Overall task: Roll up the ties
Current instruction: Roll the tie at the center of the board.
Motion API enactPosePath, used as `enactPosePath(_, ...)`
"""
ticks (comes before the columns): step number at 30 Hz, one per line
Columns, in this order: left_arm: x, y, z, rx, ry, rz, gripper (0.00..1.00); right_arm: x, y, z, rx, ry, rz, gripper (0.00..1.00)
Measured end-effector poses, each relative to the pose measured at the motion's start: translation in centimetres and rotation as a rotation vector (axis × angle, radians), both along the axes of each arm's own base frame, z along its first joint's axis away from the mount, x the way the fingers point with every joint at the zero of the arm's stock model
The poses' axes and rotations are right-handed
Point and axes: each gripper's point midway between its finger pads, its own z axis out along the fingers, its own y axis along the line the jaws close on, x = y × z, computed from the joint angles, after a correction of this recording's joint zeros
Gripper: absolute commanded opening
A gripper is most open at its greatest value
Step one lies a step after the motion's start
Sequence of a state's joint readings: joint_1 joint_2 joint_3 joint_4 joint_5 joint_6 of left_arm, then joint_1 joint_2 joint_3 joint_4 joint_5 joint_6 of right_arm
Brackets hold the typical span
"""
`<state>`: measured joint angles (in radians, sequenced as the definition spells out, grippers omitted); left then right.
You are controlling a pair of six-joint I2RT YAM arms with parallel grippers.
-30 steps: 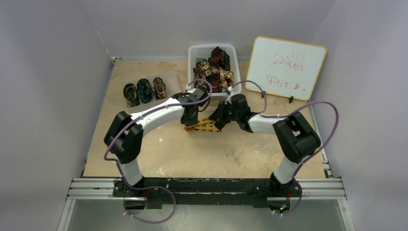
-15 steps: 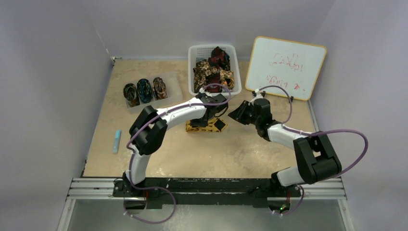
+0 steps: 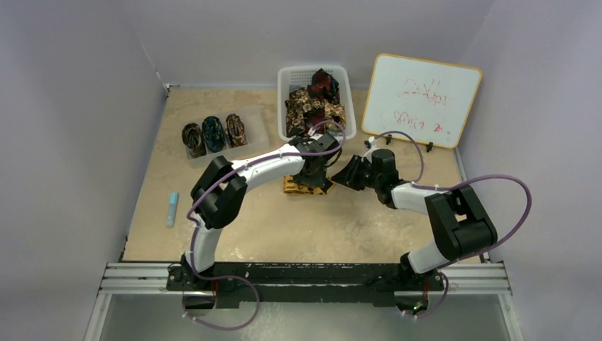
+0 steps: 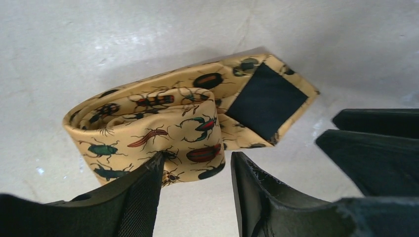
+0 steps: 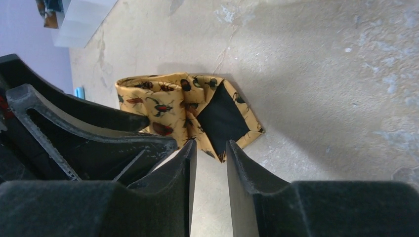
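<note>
A golden-yellow tie [image 3: 305, 187] printed with beetles lies folded into a loose roll on the table, its pointed end with dark lining facing right. My left gripper [image 3: 316, 170] hovers over it. In the left wrist view the roll [image 4: 163, 118] lies just past the left gripper [image 4: 197, 160], which is open with one fingertip [image 4: 157, 163] at the fabric's edge and nothing held. My right gripper [image 3: 346, 176] sits just right of the tie. In the right wrist view the right gripper [image 5: 210, 145] stands slightly open and empty, right at the pointed end [image 5: 222, 118].
A white basket [image 3: 284, 74] heaped with more ties [image 3: 312, 103] stands behind. A clear tray [image 3: 254, 117] at the back left holds three rolled ties [image 3: 213, 133]. A whiteboard [image 3: 422, 99] leans at the back right. A small blue object [image 3: 172, 209] lies at the left edge.
The left gripper has opened and let go of the yellow tie. The right gripper, which had swung out to the right, has come back toward the tie's pointed end, opening a little.
</note>
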<state>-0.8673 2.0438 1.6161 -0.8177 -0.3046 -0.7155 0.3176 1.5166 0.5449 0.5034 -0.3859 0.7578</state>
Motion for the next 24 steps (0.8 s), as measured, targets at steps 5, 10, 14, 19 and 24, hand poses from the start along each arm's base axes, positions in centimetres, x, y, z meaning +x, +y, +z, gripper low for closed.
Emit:
enactPosePath(5, -0.1, -1.5, 0.3, -0.070, 0.011, -0.024, 0.53, -0.3, 0.5, 0.3, 0.018, -0.011, 0.036, 0.41)
enactPosePath(10, -0.8, -1.8, 3.5, -0.181, -0.034, -0.045, 0.56, -0.6, 0.9, 0.8, 0.035, -0.030, 0.078, 0.49)
enactPosePath(14, -1.6, -1.4, 7.5, -0.297, -0.107, -0.062, 0.58, -0.7, 1.3, 1.2, 0.053, -0.043, 0.105, 0.54)
enactPosePath(19, -2.3, 0.4, 9.9, -0.429, -0.145, -0.061, 0.58, -0.2, 2.2, 2.2, 0.074, -0.067, 0.141, 0.61)
enactPosePath(24, -1.8, 5.4, 7.0, -0.499, -0.096, 0.028, 0.58, 0.0, 4.2, 2.2, 0.076, -0.069, 0.190, 0.59)
